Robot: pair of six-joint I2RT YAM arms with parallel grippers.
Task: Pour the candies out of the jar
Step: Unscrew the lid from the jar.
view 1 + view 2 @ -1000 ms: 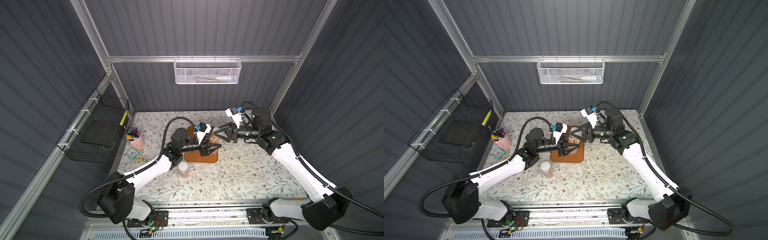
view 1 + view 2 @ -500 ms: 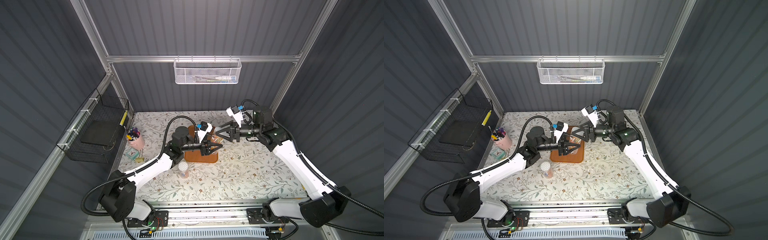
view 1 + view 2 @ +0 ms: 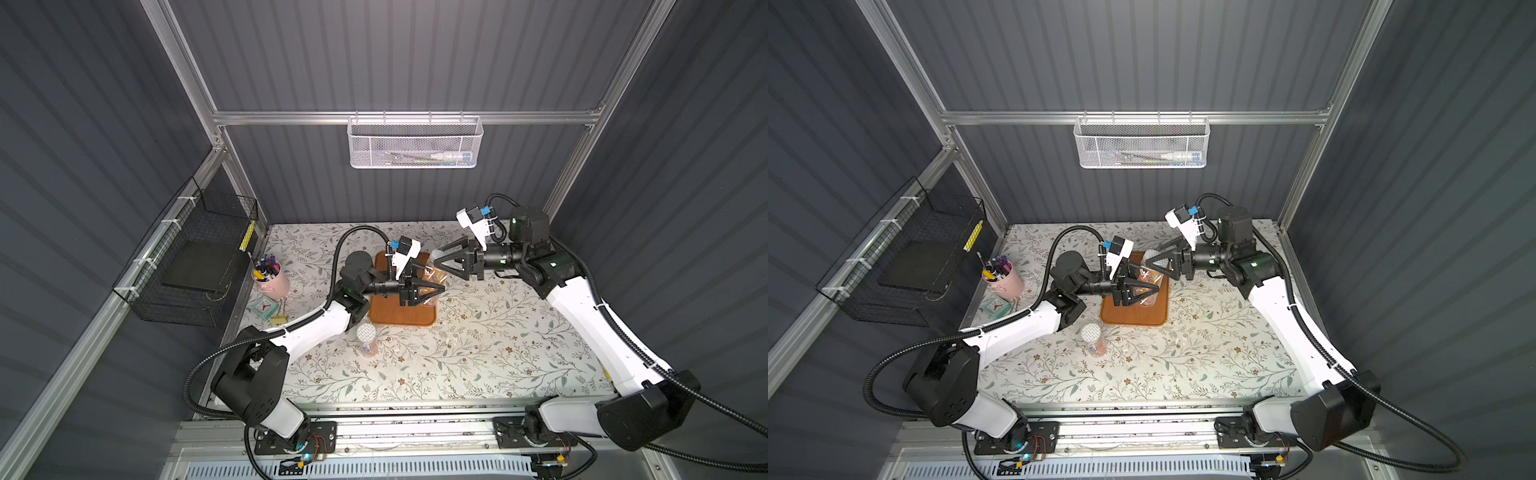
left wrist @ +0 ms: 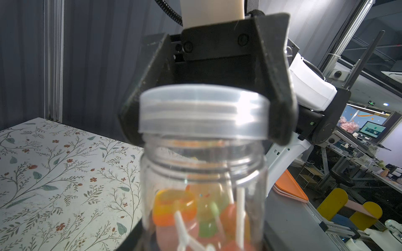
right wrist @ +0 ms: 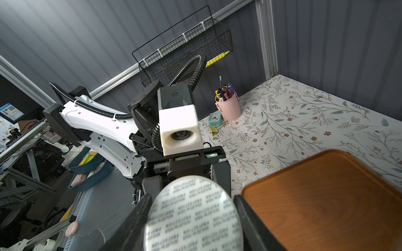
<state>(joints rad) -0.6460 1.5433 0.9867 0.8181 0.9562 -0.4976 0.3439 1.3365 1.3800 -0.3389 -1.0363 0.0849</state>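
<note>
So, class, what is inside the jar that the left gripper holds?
Seen through the clear wall of the jar: candies with orange, pink and green heads on white sticks. The jar's lower part is out of frame, so how many lie beneath is hidden.

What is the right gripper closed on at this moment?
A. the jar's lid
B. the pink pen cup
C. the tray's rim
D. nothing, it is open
A: the right gripper clamps the lid from both sides, at the mouth of the jar that the left gripper holds over the tray.
</note>
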